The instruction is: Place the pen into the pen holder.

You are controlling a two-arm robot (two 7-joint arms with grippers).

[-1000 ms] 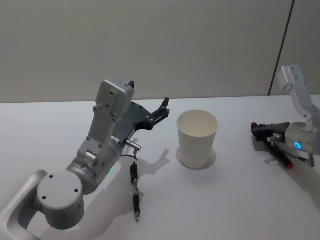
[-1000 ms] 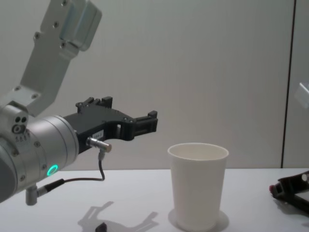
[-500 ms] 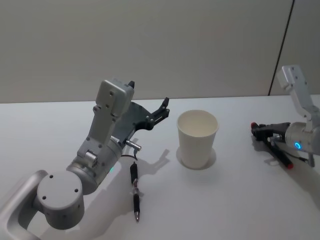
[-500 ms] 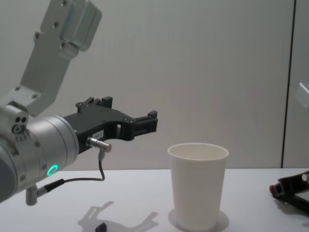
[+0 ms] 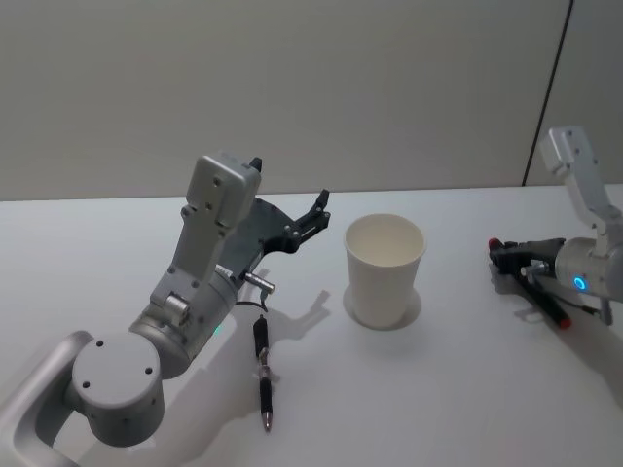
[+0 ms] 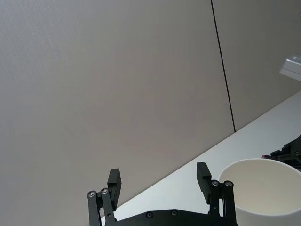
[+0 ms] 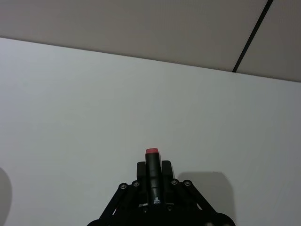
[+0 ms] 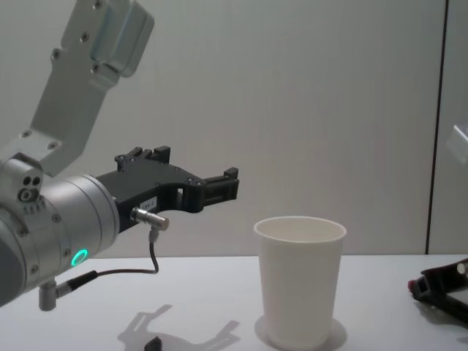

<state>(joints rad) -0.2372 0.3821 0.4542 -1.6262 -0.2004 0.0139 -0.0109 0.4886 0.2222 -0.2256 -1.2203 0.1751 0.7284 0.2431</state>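
1. Looking down on a white table (image 5: pixel 438 389) set against a plain wall, with a white paper cup (image 5: pixel 384 272) standing upright near the middle, mouth open to the top.
2. Holding the left gripper (image 6: pixel 159 175) in the air to the left of the cup, higher than the rim and apart from it.
3. Bending the left arm sharply: thick grey base joint low at the near left, white link rising from it, black wrist angling forward and toward the cup.
4. Spreading the left fingers (image 6: pixel 114 179) wide apart, gripping nothing, with the cup's rim showing just beyond one fingertip in the left wrist view.
5. Leaving the pen (image 5: pixel 263 375) lying flat on the table beneath the left arm, nearer the robot than the cup and to its left, well apart from the cup and touching neither gripper, its point aiming toward the robot.
6. Resting the right gripper (image 5: pixel 511 255) low over the table at the far right, well apart from the cup, with the white upper link rising behind it.
7. Pinching the right fingers closed on a black marker (image 7: pixel 152 174), its red end poking out past the fingertips toward the cup.
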